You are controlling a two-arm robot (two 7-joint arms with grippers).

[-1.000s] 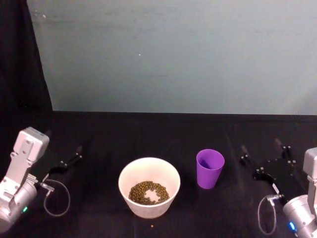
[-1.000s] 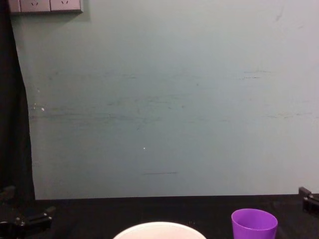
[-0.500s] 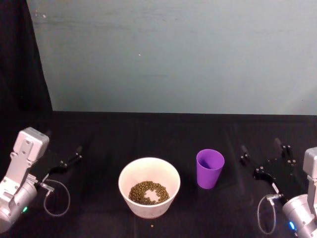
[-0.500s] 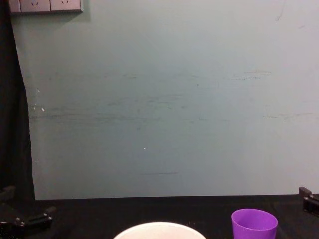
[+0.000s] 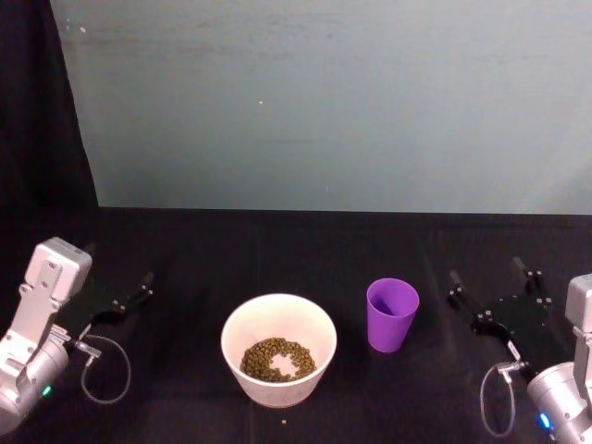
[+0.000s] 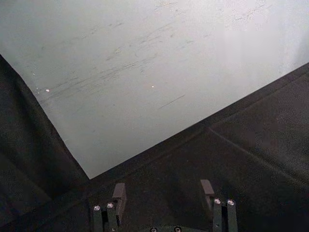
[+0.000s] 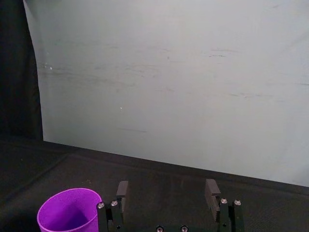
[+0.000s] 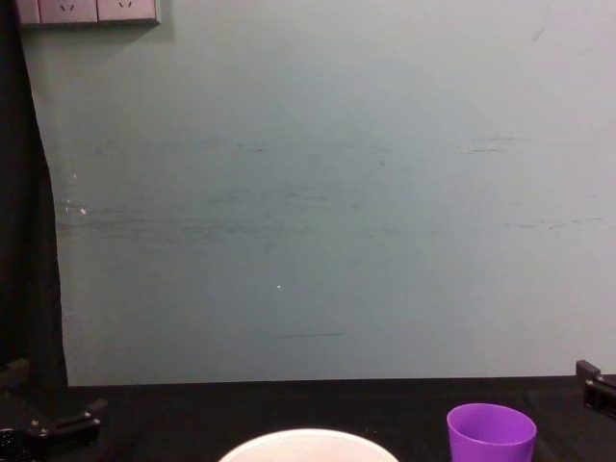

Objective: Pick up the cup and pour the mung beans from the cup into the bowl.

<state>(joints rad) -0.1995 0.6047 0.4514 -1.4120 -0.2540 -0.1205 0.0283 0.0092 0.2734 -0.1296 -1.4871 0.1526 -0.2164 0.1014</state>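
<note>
almost nothing has moved since a second ago — the right gripper [image 5: 490, 289] has stayed still, jaws spread wide and empty, right of the cup [image 5: 391, 314]. the left gripper [image 5: 118, 294] rests open and empty at the far left, apparently parked. the cup, bright purple and upright, stands just right of the white bowl [image 5: 234, 328], which holds mung beans [image 5: 277, 359] — the pour looks done.

Beside my right gripper [image 5: 487, 286], which is black, the cup [image 5: 391, 314] is bright purple. Further toward my left gripper [image 5: 118, 298], also black, the bowl [image 5: 236, 330] is white, holding olive-green mung beans [image 5: 276, 359]. The tablecloth [image 5: 277, 250] is black, the wall [image 5: 324, 102] pale teal.
</note>
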